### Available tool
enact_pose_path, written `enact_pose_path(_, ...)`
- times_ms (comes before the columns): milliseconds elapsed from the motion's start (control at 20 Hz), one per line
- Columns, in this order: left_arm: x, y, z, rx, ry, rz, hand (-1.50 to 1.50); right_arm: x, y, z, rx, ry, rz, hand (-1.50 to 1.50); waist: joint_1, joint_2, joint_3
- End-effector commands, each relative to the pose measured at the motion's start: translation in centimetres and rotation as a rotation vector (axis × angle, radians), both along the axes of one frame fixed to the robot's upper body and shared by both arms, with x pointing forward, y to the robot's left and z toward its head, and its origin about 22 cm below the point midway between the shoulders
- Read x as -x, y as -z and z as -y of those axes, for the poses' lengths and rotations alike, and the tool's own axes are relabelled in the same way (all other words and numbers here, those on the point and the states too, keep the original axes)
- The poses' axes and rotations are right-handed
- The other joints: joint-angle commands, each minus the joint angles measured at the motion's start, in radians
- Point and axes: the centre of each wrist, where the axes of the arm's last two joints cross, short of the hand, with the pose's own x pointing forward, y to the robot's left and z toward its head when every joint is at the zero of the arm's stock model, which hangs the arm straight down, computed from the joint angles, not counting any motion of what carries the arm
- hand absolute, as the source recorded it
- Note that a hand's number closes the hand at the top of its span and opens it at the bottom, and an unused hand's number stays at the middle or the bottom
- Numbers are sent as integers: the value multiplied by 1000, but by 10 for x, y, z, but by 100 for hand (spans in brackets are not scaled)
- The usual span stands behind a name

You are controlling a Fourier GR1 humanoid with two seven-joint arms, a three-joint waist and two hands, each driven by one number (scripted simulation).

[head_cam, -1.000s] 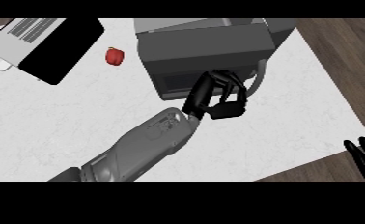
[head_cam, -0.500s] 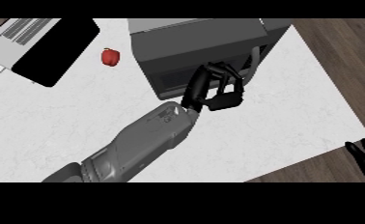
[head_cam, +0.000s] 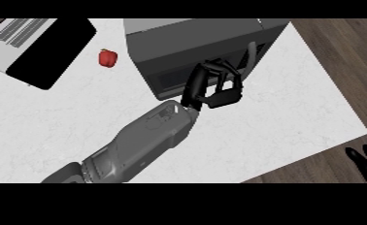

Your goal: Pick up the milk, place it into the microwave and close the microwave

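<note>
White marbled counter (head_cam: 64,117); my left hand (head_cam: 213,86) sits curled, holding nothing I can see, against the boxy grey microwave (head_cam: 193,49) door (right hand (head_cam: 356,155) at the edge, fingers unclear).

A white, faintly marbled counter top (head_cam: 287,107) fills most of the head view, its right edge running diagonally. Beyond that edge lies a dark brown wood-plank floor (head_cam: 333,54), seen at the upper right and lower right. Light falls evenly; no visible shadows lie on the counter
</note>
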Motion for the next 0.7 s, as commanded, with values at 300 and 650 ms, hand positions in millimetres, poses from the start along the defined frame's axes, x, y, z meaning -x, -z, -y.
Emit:
enact_pose_path(300, -21, -6, -9, 20, -108, 32, 150, 1, -11, -4, 26, -60, 9, -150, -18, 12, -3)
enact_pose_path(650, -21, -5, -10, 28, -127, 51, 150, 1, -15, -3, 20, -58, 10, -150, -23, 12, -2)
